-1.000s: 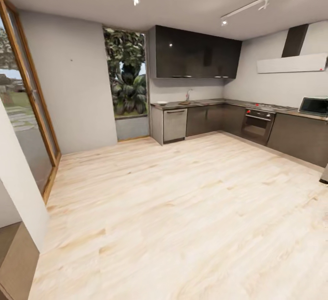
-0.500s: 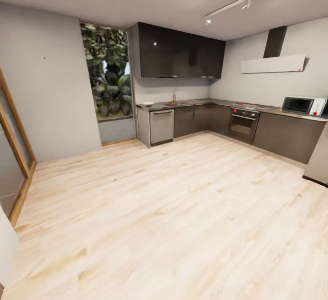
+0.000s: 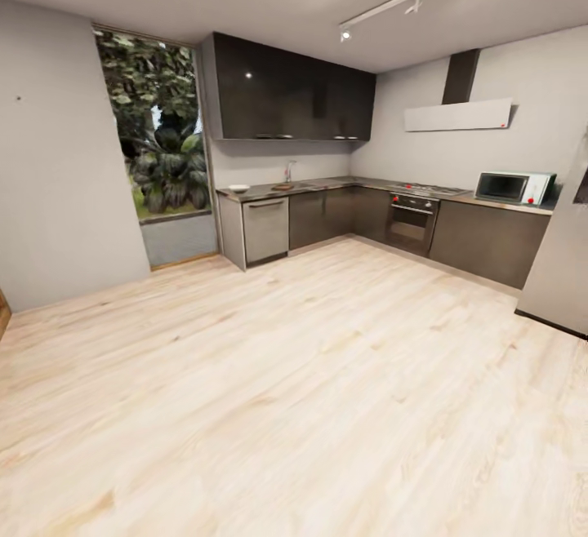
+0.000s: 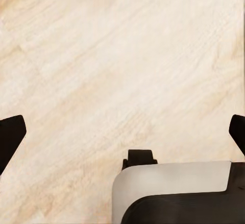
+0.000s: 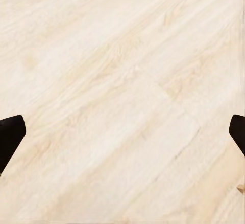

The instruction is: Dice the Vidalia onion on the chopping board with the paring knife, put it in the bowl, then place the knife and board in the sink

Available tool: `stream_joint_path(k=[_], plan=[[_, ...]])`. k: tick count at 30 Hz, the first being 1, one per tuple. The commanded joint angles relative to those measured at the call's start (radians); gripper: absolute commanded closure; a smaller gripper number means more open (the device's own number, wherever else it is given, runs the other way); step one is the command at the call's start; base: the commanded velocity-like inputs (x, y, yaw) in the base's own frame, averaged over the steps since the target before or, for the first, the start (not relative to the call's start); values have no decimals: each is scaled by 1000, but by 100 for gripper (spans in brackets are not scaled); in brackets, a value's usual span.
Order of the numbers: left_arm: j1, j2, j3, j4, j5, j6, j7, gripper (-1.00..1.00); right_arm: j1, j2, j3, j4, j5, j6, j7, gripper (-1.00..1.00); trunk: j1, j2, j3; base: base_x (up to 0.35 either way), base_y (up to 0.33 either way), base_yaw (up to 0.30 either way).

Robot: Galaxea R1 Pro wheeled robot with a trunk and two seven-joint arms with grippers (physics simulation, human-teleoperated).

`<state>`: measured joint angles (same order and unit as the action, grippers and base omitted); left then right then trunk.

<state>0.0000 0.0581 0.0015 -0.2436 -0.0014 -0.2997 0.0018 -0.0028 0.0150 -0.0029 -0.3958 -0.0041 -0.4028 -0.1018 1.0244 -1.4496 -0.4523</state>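
2 hands hang over pale wood floor (image 3: pixel 310 390): the left hand (image 4: pixel 122 132) and right hand (image 5: pixel 122 132) both spread wide, holding nothing, fingertips at the frame edges. Part of the robot's base (image 4: pixel 173 188) sits below the left one. Across the room, the worktop (image 3: pixel 327 187) runs along the far wall, with the sink (image 3: pixel 286 186) under its tap and the bowl (image 3: pixel 238 188) near the end. Onion, board and knife are too small to make out. Risk from here, I'd say: driving in crooked and clipping the cabinets (image 3: pixel 322 217), or parking too far from the sink.
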Motion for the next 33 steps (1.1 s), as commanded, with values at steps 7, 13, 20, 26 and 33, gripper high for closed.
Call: stream_joint_path(k=[7,13,20,26,33], plan=[[0,0,0,0,0,-2,0,-100,0,0,0,0,0,-2,-2,-100,1,0,-1,319,0,-184],[0,-1,0,0,0,-2,0,-100,0,0,0,0,0,-2,-2,-100,1,0,-1,319,0,-177],[0,0,0,0,0,-2,0,-100,0,0,0,0,0,-2,-2,-100,1,0,-1,319,0,-168],[0,0,0,0,0,-2,0,-100,0,0,0,0,1,-2,-2,-100,1,0,-1,319,0,-159],[0,0,0,0,0,-2,0,-100,0,0,0,0,1,-2,-2,-100,1,0,-1,319,0,-136]])
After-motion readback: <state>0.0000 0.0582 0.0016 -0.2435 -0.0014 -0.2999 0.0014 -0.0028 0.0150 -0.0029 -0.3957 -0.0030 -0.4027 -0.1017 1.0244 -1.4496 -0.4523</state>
